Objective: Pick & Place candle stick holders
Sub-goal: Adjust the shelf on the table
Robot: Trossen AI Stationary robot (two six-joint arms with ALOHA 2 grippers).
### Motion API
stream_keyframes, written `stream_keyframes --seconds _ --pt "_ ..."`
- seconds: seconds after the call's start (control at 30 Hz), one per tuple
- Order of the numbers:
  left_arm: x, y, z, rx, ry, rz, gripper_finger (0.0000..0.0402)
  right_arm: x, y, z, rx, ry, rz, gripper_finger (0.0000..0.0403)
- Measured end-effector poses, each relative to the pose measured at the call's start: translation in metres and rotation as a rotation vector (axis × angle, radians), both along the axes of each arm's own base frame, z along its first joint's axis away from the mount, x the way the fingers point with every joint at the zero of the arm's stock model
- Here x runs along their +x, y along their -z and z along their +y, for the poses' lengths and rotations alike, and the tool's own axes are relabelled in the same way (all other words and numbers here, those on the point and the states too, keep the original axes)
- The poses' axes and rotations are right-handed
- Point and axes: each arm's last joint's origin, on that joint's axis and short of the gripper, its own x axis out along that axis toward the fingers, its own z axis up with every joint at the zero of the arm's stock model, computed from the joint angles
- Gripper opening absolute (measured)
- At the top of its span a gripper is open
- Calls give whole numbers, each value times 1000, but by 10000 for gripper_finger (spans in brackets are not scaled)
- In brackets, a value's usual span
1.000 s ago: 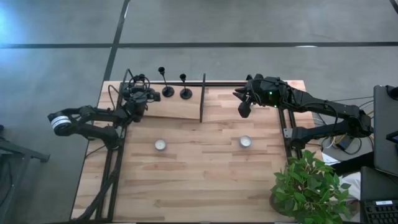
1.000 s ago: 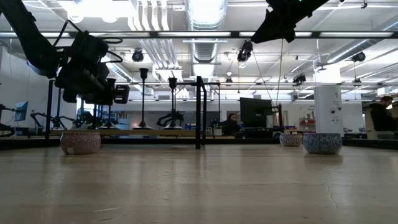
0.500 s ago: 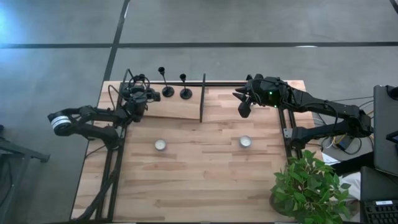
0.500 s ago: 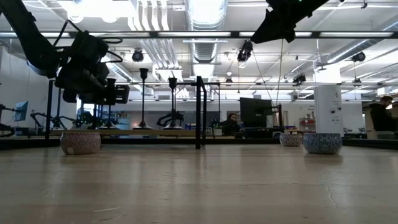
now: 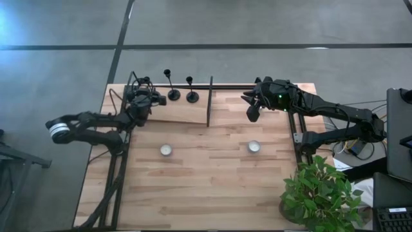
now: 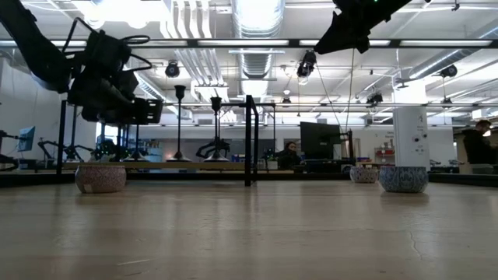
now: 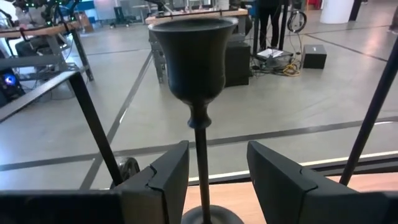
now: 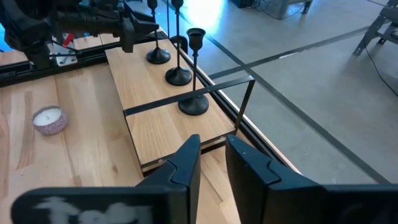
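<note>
Three black candle stick holders stand upright on their round bases on a raised wooden platform at the table's far left. Two of them show in the high view. The third is under my left gripper, which is open. Its thin stem stands between the two fingers without touching either. All three show in the right wrist view, and the nearest one is clear of both arms. My right gripper hangs above the table's far right, empty, with a narrow gap between its fingers.
Three white tealights lie on the table. A thin black metal frame stands at the platform's right end and along the far edge. A potted plant stands at the near right corner. A person shows far off in the room.
My left gripper has gone up a little beside the leftmost holder's stem, and its arm has drawn slightly toward the table's left edge. The holders have stayed where they were.
</note>
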Motion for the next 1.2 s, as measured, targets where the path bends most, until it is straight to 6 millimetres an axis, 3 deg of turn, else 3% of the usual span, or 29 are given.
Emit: stream_keyframes --seconds 0.43,0.83,1.2 --pt "-1 -3 -9 -32 27 67 168 0 0 0 0 0 0 72" --pt "4 -22 -13 -104 17 198 167 0 0 0 0 0 0 89" --pt "-3 -26 -27 -127 24 134 167 0 0 0 0 0 0 79"
